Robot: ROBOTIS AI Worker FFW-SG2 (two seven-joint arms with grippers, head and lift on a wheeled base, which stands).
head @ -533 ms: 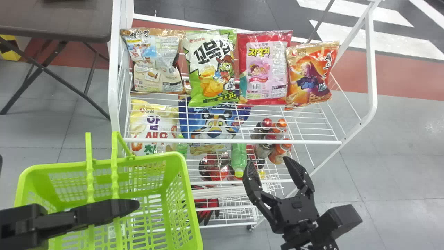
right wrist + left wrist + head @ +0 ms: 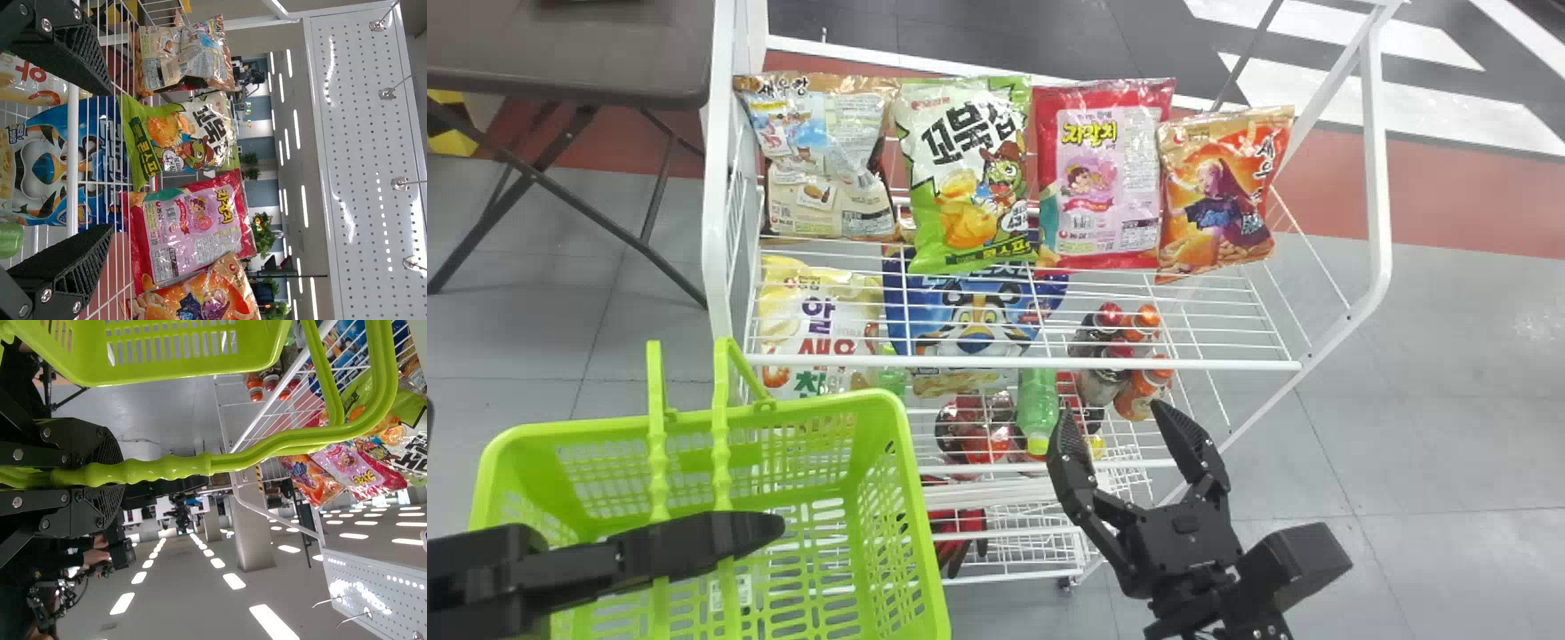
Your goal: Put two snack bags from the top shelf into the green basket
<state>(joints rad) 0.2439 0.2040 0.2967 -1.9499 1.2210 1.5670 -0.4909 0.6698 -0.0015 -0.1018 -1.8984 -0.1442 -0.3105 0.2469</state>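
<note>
Four puffed snack bags stand side by side on the white wire top shelf [image 2: 996, 364]: a blue-and-tan bag [image 2: 831, 160], a green-and-white turtle-print chip bag [image 2: 969, 173], a red bag with a pink panel [image 2: 1107, 169] and an orange bag [image 2: 1216, 196]. Each should be very light and soft, a pillow of air round brittle snacks, so a hard squeeze would likely crush the contents or burst a seam, while the slick film could slide out of a weak hold. The best hold is probably across the middle of the body, fingers on both side edges, with moderate pressure; the close neighbours may drag along, above all where the orange bag meets the red one. The film is glossy and creased, catching white glare, with crimped top edges and bold printed lettering. The right end effector [image 2: 1112, 413] has its two ribbed fingers spread wide with nothing between them, below and in front of the top shelf's front rail. The left end effector [image 2: 103, 477] is clamped on the lime handles [image 2: 167, 468] of the green basket [image 2: 818, 404], which hangs at the rack's left front.
</note>
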